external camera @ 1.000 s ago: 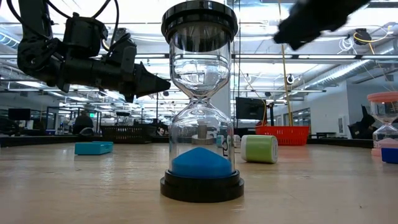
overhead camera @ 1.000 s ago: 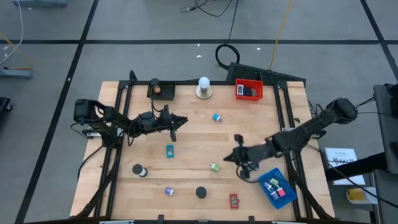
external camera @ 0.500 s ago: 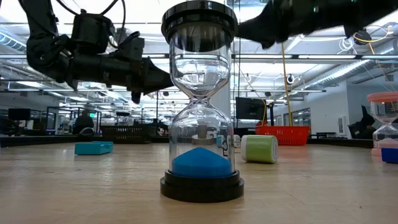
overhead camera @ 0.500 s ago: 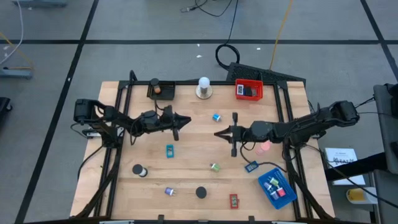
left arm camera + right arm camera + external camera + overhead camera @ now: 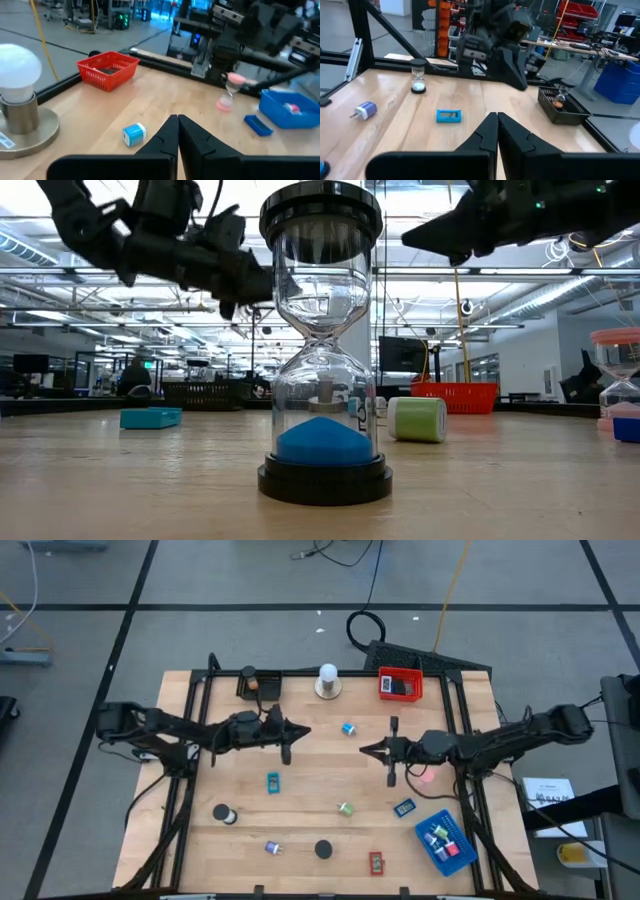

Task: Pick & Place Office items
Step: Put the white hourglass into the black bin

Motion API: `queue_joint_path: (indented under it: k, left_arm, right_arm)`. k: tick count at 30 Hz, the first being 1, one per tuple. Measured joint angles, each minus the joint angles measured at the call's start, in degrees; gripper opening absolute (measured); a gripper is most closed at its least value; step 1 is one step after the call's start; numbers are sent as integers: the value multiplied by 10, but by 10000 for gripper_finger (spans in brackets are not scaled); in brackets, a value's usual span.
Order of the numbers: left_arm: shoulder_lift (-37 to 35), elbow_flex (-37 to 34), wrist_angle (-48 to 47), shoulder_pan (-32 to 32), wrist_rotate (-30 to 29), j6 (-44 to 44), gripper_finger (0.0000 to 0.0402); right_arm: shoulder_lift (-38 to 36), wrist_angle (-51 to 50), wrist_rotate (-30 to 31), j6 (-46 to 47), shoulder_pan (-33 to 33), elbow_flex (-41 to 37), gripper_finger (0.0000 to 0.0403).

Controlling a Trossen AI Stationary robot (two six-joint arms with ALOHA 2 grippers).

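Open lab hall behind, wooden table [image 5: 310, 790] w/ items scattered: blue hourglass [image 5: 322, 340] at near edge, teal sharpener [image 5: 273, 781], green roll [image 5: 345, 808], pink hourglass [image 5: 424, 776] by right arm; blue [image 5: 444, 842], red [image 5: 400, 685], black trays [image 5: 258, 684] at edges. Left gripper [image 5: 298, 731] now clenched on nothing, was part-open a sec ago; right gripper [image 5: 368, 750] shut, empty, swung up from near green roll, over mid-table. Prob. between picks; blue flat piece [image 5: 404, 807] lies near blue tray, not in it.
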Motion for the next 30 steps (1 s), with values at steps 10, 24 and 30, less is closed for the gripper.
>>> queue_joint_path:
  k: [10, 24, 30]
  left_arm:
    - [-23, 126, -237, -14, 48, -38, 28]
    - [-24, 364, -786, -157, -71, -115, 5]
    - [-23, 430, -998, -245, -74, -340, 21]
  right_arm:
    - [-46, 3, 56, -17, -8, -49, 1]
    - [-47, 4, 57, -17, -31, -71, 1]
    - [-47, 8, 57, -37, -31, -72, 1]
